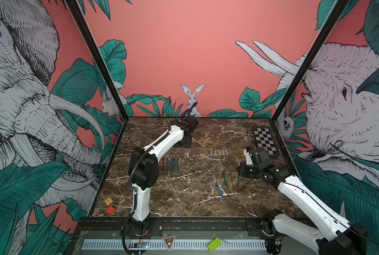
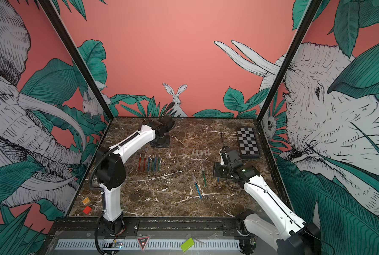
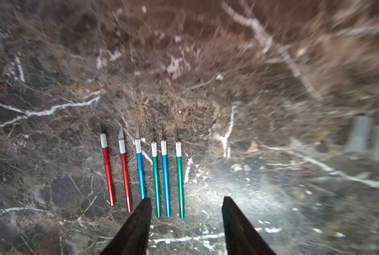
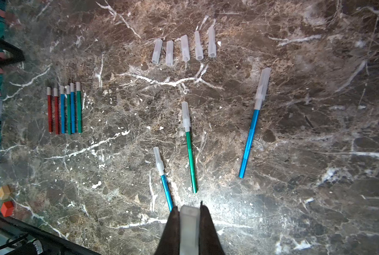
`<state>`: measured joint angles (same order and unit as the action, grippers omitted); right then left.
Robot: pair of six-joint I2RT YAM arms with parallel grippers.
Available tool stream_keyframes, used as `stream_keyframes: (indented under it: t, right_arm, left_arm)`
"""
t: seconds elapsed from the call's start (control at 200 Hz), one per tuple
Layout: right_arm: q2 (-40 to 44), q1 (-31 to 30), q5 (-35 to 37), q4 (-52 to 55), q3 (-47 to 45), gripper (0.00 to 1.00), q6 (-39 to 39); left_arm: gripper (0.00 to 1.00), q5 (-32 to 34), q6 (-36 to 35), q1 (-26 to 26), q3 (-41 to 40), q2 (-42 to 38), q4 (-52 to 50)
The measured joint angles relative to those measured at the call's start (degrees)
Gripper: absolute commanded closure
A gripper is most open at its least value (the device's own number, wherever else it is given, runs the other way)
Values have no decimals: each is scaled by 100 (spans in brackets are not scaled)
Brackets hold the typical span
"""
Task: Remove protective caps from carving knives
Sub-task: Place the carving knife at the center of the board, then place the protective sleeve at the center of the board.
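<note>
Brown veined marble forms the bench (image 1: 184, 205). Left of centre in both top views lies a tidy row of six uncapped carving knives (image 1: 167, 164) (image 2: 148, 164) (two red, two blue, two green handles, blades bare), parallel and side by side. Right of centre and farther back, five loose protective caps (image 1: 219, 152) (image 2: 200, 152) lie in a second row, well apart from that row of knives. Nearer the front, right of centre, three capped knives (image 4: 189, 150) (two blue, one green) lie scattered and apart from one another, each with a sleeve over its tip. The left gripper (image 3: 186, 199) hovers near the blade ends of the uncapped row, its fingers (image 3: 137, 225) spread apart and grasping nothing. The right gripper (image 4: 189, 209) hangs above the bench at the right of the frame, beside the capped knives, its fingers (image 4: 208, 231) clenched on a sixth cap (image 4: 189, 223). A checkerboard (image 1: 264, 141) lies at the far right edge of the bench.
</note>
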<state>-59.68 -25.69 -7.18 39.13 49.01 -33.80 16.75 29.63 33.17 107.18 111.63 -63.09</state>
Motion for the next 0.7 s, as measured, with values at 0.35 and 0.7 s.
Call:
stream_keyframes:
  t: [0.35, 0.7]
  right_arm:
    - [-2052, 289, 417, 236, 1386, 100, 625]
    - [-4382, 612, 758, 553, 3322, 100, 1156]
  left_arm:
    - [27, 153, -870, 0, -1545, -2343, 645]
    - [13, 498, -1366, 0, -3790, -3447, 1589]
